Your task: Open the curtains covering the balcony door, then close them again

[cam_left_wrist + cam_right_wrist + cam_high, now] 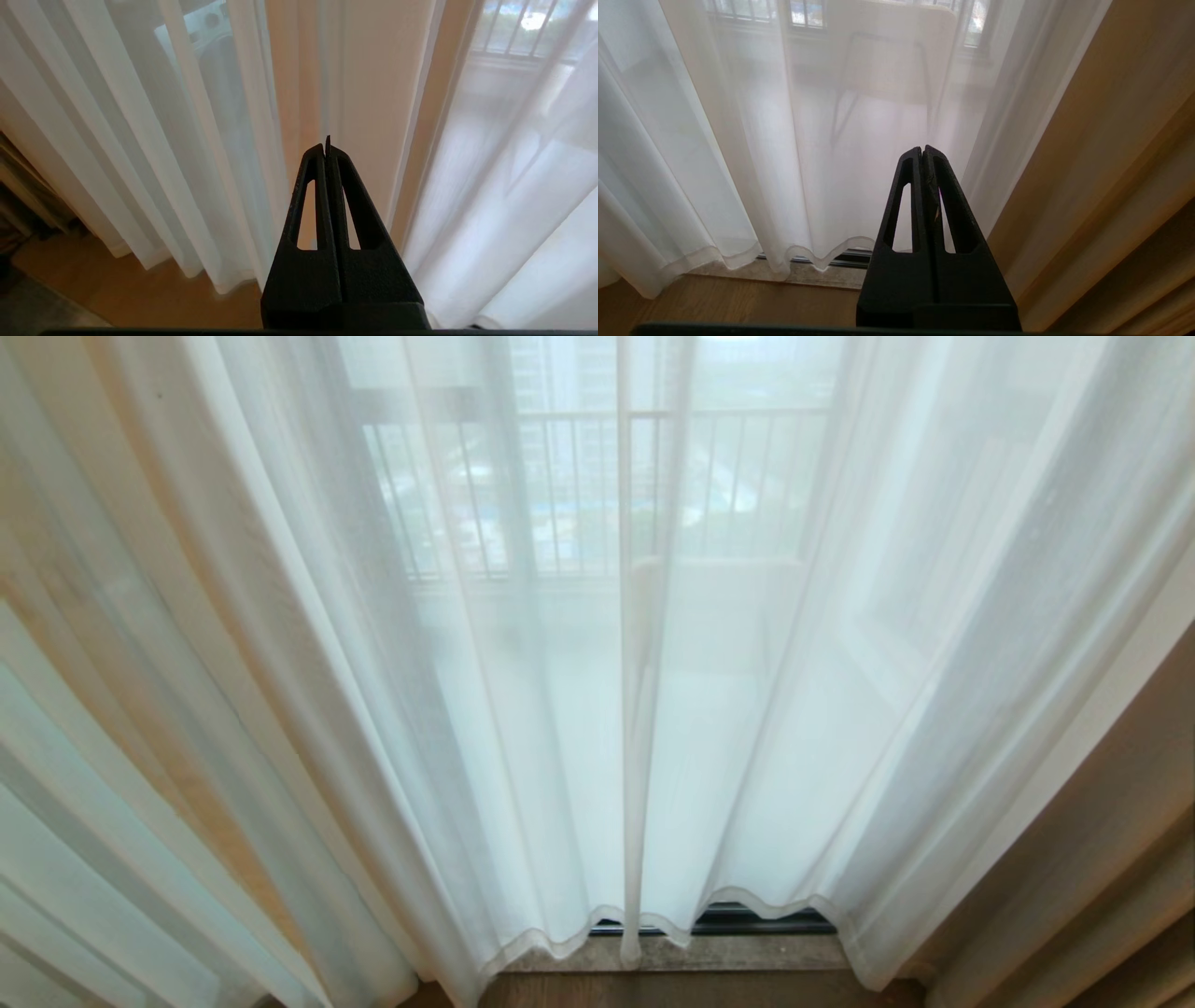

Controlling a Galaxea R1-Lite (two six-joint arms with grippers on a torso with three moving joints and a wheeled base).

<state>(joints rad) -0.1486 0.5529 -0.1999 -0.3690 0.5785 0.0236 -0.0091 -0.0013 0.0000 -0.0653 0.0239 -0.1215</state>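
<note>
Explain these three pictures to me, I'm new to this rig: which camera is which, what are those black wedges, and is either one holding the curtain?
The wide picture comes from the robot's head, looking down at the sheer white curtains; they hang closed, meeting at a centre seam, with the balcony railing faintly visible through them. Neither arm shows there.

The other two come from cameras on the wrists, behind the fingers. Each black wedge is a gripper: the left gripper and the right gripper. Both have their fingers pressed together with nothing between them, so no fabric is held.

The left one faces the sheer folds and a beige drape. The right one faces the sheer's wavy hem above the dark door track and wooden floor.
</note>
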